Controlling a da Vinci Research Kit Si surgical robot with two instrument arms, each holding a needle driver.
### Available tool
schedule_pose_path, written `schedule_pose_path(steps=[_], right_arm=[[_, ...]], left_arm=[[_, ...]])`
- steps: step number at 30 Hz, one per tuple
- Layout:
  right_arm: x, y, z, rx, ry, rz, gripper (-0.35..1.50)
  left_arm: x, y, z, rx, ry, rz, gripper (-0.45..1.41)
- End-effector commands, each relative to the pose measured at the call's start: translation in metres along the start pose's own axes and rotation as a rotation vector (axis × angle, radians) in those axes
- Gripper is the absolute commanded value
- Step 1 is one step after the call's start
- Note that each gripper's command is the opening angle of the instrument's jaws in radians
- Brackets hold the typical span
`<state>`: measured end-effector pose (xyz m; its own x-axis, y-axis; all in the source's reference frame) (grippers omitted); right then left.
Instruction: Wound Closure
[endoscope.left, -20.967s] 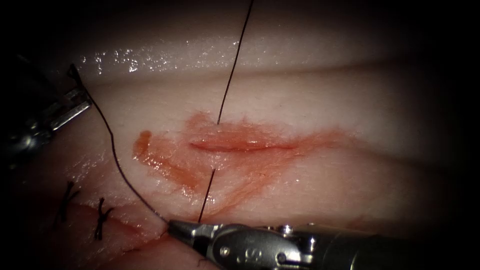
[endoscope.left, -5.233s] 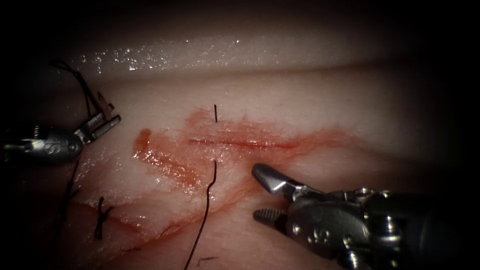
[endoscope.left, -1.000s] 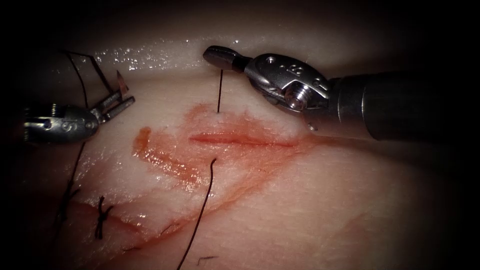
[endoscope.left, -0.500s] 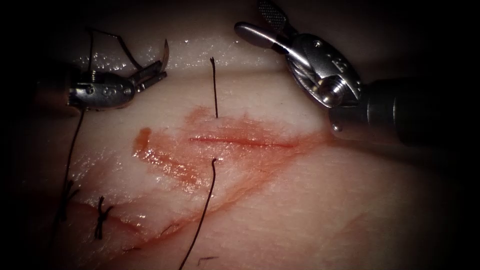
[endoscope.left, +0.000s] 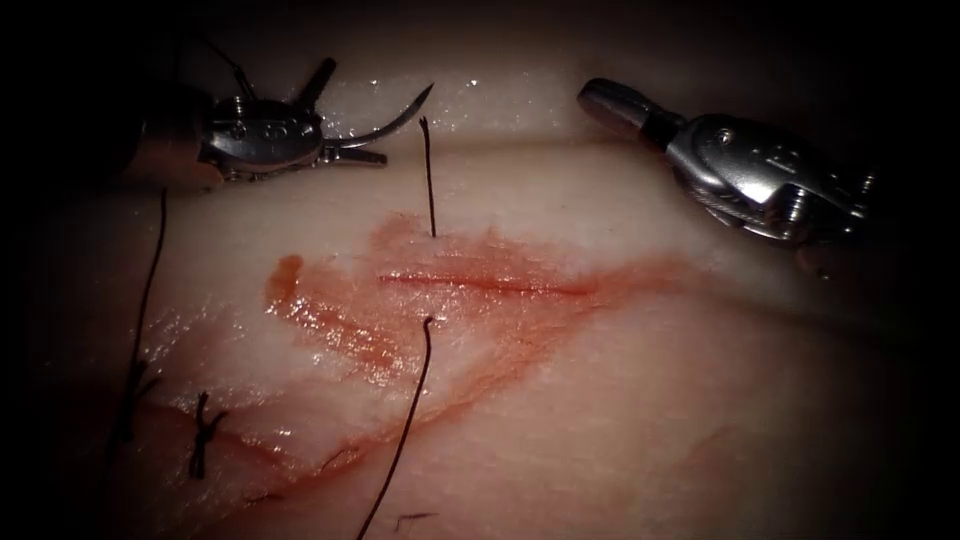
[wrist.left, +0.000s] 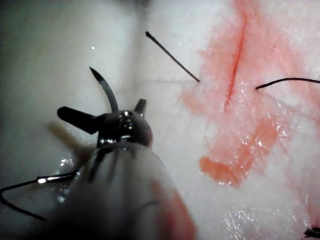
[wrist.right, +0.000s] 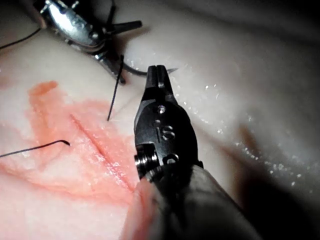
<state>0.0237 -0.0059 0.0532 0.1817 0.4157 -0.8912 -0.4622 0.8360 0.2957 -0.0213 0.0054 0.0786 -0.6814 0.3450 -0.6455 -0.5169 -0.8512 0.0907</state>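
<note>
My left tool (endoscope.left: 355, 112) is at the upper left, beyond the cut (endoscope.left: 480, 283), with its jaws spread wide. The curved needle (endoscope.left: 385, 128) lies between those open jaws, its point toward the right, clear of the tissue (endoscope.left: 640, 400). In the left wrist view the needle (wrist.left: 106, 90) sticks out between the splayed jaws of my left tool (wrist.left: 101, 107). My right tool (endoscope.left: 602, 98) hovers at the upper right, shut on nothing; its shut jaws (wrist.right: 157, 72) also appear in the right wrist view. One stitch crosses the cut: a short thread end (endoscope.left: 428, 175) stands above it and a long thread end (endoscope.left: 400, 440) trails below.
Thread from the needle (endoscope.left: 150, 280) hangs down the left side. Two older knots (endoscope.left: 205, 435) sit at the lower left. Red fluid (endoscope.left: 330, 325) stains the tissue around the cut. A glistening ridge of tissue (endoscope.left: 500, 100) runs behind both tools.
My right tool let go of the short thread end, drew away to the right and shut its jaws. My left tool shifted right and opened its jaws; the needle now points right.
</note>
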Motion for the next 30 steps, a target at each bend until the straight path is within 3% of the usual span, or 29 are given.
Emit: schedule_pose_path(steps=[1, 4, 9, 11, 18, 22, 24, 27, 30], right_arm=[[-0.0002, -0.0002, 0.0012, 0.006, 0.007, -0.003, -0.35], [-0.0005, -0.0005, 0.0014, 0.024, 0.021, -0.012, -0.35], [-0.0016, -0.0013, 0.0016, 0.042, 0.001, -0.033, -0.35], [-0.0021, -0.0016, 0.0016, 0.049, -0.01, -0.042, -0.35], [-0.0036, -0.0021, 0.0019, 0.079, -0.023, -0.018, -0.35], [-0.0037, -0.0024, 0.002, 0.085, -0.043, 0.025, -0.35], [-0.0037, -0.0026, 0.002, 0.087, -0.042, 0.055, -0.35], [-0.0036, -0.0028, 0.0019, 0.09, -0.047, 0.097, -0.35], [-0.0036, -0.003, 0.002, 0.088, -0.048, 0.15, -0.35]], left_arm=[[0.0003, 0.0003, 0.0004, 0.0, -0.001, -0.001, 1.31], [0.0011, 0.0004, -0.0009, 0.0, -0.002, -0.02, 1.31], [0.0032, 0.0015, -0.0048, 0.015, 0.067, -0.059, 1.04], [0.004, 0.0024, -0.0062, -0.009, 0.084, -0.088, 1.03], [0.0059, 0.0084, -0.0118, -0.186, 0.177, -0.322, 0.98], [0.0072, 0.013, -0.0157, -0.39, 0.23, -0.571, 0.98], [0.0077, 0.015, -0.0172, -0.442, 0.233, -0.636, 0.98], [0.0081, 0.0165, -0.0183, -0.471, 0.235, -0.668, 0.99], [0.0084, 0.0187, -0.0195, -0.493, 0.181, -0.674, 1.04]])
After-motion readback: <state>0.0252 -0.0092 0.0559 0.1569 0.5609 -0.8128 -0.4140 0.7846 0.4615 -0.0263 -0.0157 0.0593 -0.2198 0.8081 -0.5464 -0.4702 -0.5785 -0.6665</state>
